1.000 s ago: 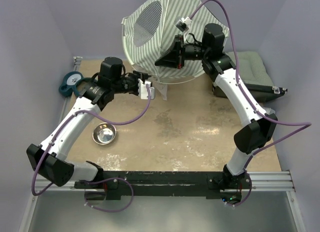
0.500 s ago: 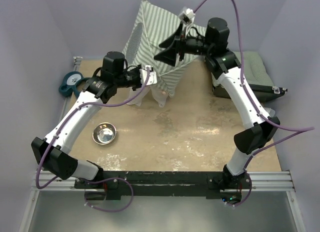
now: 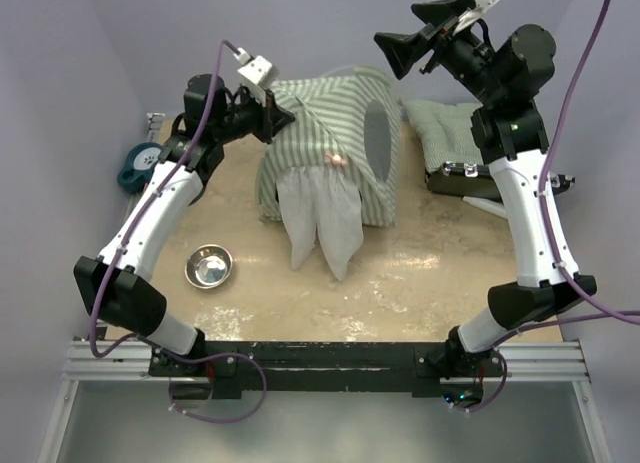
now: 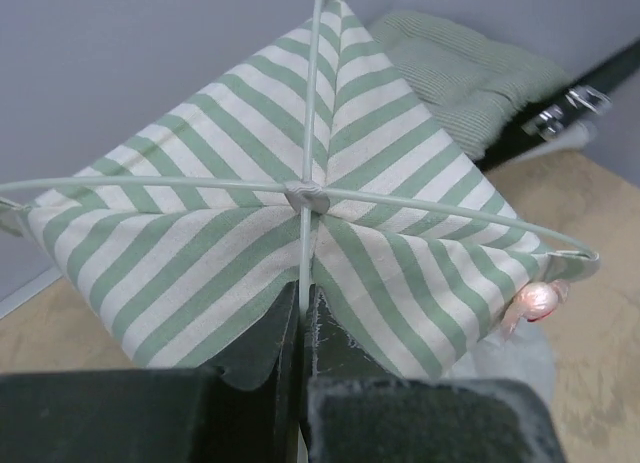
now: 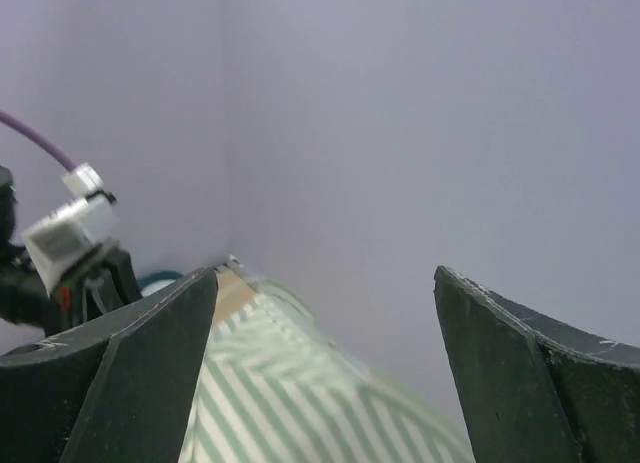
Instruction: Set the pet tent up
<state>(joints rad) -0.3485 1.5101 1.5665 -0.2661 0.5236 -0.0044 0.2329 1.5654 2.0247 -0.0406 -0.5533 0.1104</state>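
The pet tent (image 3: pixel 330 123), pale green-and-white striped, hangs popped up from my left gripper over the back middle of the table. A dark mesh window (image 3: pixel 378 133) faces right and white cloth flaps (image 3: pixel 320 228) hang down its front. My left gripper (image 3: pixel 278 118) is at the tent's upper left corner, shut on a thin pole (image 4: pixel 303 268). That pole runs to the hub (image 4: pixel 306 196) where the poles cross on the striped top. My right gripper (image 3: pixel 400 51) hangs open, high above the tent's right side and apart from it. Between its fingers only wall and striped cloth (image 5: pixel 290 403) show.
A green quilted cushion (image 3: pixel 450 128) lies on a black case (image 3: pixel 470 175) at the back right. A metal bowl (image 3: pixel 209 267) sits front left, and a teal paw-print object (image 3: pixel 140 166) lies by the left wall. A small pink ball (image 3: pixel 340 159) hangs on the tent.
The tent, already popped open in the air, has turned and is still held up. My right gripper opened, let go and rose to the right. My left gripper shut on a pole.
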